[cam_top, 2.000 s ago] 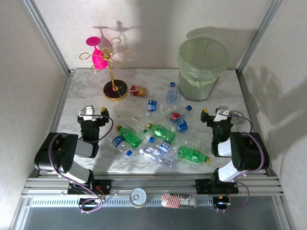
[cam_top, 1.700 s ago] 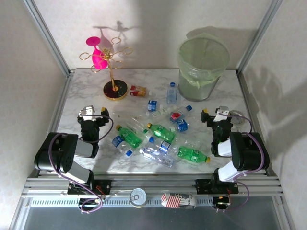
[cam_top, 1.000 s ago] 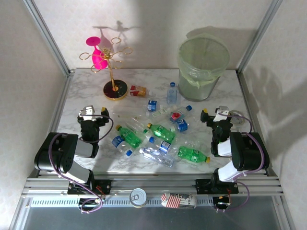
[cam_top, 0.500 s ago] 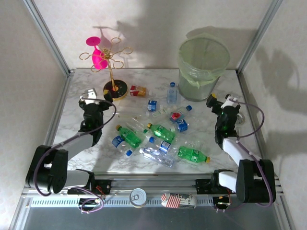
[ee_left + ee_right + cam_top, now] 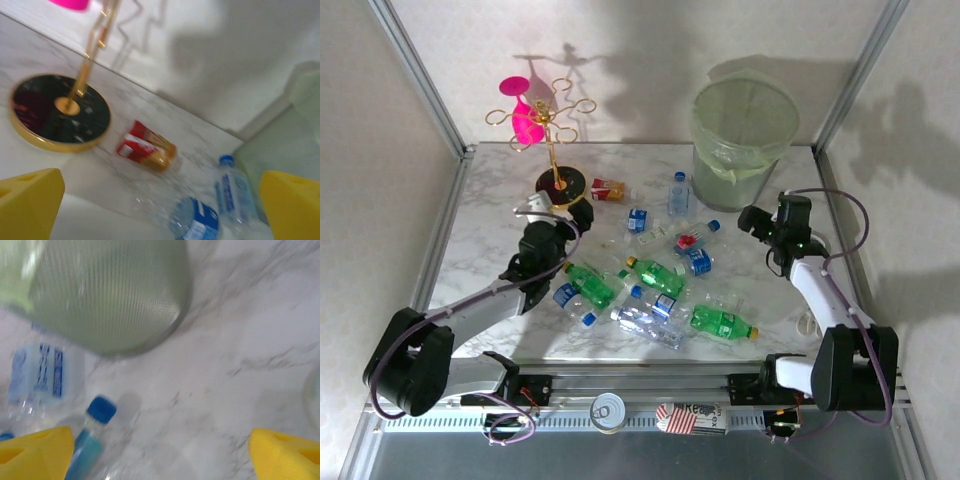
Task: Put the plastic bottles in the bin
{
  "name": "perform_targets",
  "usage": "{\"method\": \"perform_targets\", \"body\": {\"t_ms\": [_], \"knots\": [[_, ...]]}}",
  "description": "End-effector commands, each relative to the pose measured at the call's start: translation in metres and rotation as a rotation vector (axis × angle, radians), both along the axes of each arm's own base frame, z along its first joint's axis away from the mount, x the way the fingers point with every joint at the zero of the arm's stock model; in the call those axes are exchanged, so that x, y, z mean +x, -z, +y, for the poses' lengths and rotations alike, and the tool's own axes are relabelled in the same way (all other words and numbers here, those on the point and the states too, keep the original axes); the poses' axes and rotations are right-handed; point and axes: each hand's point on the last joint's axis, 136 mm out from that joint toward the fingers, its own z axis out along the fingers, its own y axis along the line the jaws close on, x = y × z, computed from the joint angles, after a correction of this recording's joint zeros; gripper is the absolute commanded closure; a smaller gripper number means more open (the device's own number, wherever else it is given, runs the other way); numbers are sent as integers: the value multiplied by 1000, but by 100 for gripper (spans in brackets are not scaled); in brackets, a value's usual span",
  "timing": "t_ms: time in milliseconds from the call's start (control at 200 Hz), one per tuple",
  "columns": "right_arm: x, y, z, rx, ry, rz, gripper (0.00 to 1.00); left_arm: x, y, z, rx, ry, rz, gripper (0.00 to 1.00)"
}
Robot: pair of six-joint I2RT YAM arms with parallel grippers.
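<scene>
Top external: bottles point(image 5: 658, 275) lie scattered across surface point(image 5: 485, 250); bin point(image 5: 730, 175) stands far right. Step, likely: approach, nothing grasped.
Left wrist: left gripper point(image 5: 160, 210) apart, empty.
Right wrist: right gripper point(image 5: 160, 455) apart, empty, beside bin. Next: centre on one bottle, close.

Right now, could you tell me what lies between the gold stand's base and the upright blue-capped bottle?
A small red-labelled bottle lies on its side there, as the top view shows.
</scene>
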Motion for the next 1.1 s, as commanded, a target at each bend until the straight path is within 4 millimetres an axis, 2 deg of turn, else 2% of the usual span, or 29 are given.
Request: {"method": "perform_targets", "body": {"t_ms": [0, 170, 230, 531, 671, 801, 941, 1097], "knots": [[-24, 20, 41, 149, -110, 179, 12, -1, -9, -23, -70, 50, -15, 1], [-38, 40, 82, 293, -82, 250, 12, -2, -5, -37, -95, 85, -11, 1], [-41, 47, 88, 332, -42, 271, 12, -2, -5, -39, -95, 91, -12, 1], [-54, 63, 97, 401, 84, 310, 11, -6, 1, -34, -53, 75, -6, 1], [-46, 70, 98, 415, 110, 297, 12, -9, 2, -26, -30, 43, -13, 1], [-38, 77, 102, 445, 124, 293, 12, -13, -6, -18, -2, 16, -30, 1], [-33, 91, 107, 464, 131, 326, 12, -20, -12, -2, 14, -39, -54, 1], [-29, 102, 104, 456, 158, 323, 13, -32, -12, 16, 4, -100, -71, 1]]}}
